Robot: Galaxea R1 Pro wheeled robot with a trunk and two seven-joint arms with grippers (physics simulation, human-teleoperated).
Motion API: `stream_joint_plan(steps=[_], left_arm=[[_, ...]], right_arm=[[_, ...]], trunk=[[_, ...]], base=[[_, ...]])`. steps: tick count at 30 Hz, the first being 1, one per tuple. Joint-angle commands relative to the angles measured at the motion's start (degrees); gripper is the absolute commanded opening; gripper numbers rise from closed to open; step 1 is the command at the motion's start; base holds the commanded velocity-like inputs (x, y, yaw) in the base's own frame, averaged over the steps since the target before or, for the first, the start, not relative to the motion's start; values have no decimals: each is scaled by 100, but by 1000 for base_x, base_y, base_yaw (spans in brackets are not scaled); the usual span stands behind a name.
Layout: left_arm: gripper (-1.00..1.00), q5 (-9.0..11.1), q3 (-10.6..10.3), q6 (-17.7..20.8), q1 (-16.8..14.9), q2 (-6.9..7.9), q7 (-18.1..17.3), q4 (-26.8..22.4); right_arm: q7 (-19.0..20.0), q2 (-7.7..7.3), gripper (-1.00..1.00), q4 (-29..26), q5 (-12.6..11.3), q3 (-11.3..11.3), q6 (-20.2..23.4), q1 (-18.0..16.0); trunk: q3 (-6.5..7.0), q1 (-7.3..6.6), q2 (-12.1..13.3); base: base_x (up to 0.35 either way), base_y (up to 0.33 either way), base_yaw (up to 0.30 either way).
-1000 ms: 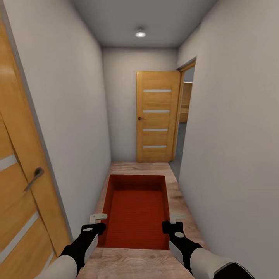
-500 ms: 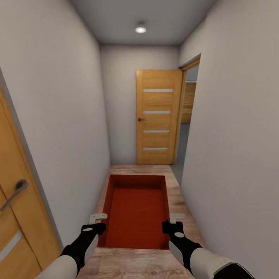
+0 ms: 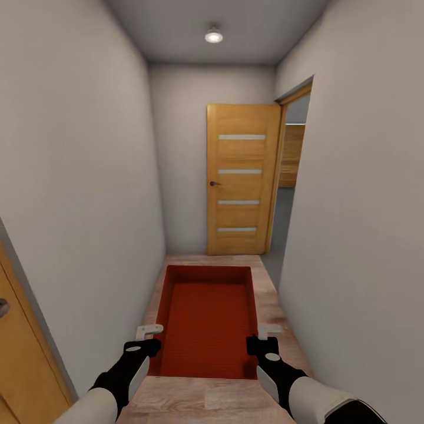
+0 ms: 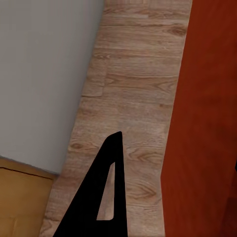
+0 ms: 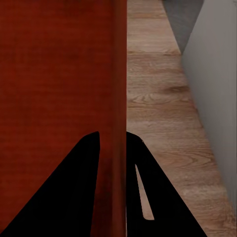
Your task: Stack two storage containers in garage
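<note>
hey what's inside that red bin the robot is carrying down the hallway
Nothing visible: the storage container shows a bare ribbed red bottom from far wall to near edge. The right gripper clamps its right side wall. The floor beneath it is wood.

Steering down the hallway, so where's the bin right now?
In the head view, the bin is held low and centred between the left gripper and right gripper, above the wood floor.

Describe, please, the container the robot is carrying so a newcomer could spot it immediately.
In the narrow white-walled corridor leading to a wooden door, look low, just ahead of the robot. Between the left gripper and right gripper is the storage container: a shallow, open-top, orange-red rectangle.
</note>
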Motion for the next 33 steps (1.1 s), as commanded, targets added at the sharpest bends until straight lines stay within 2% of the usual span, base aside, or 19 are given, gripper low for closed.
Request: stream_joint_plan(steps=[1,33], left_arm=[[-100,-123,66,46,-3,0,31,-18],[-100,-123,66,37,-3,0,31,-18]], right_arm=[[-20,-1,-100,4,-50,16,-26,-9],[-19,-7,-100,5,-50,16,-21,-6]], trunk=[[-11,6,-10],[-11,6,-10]], base=[[324,0,0],[324,0,0]])
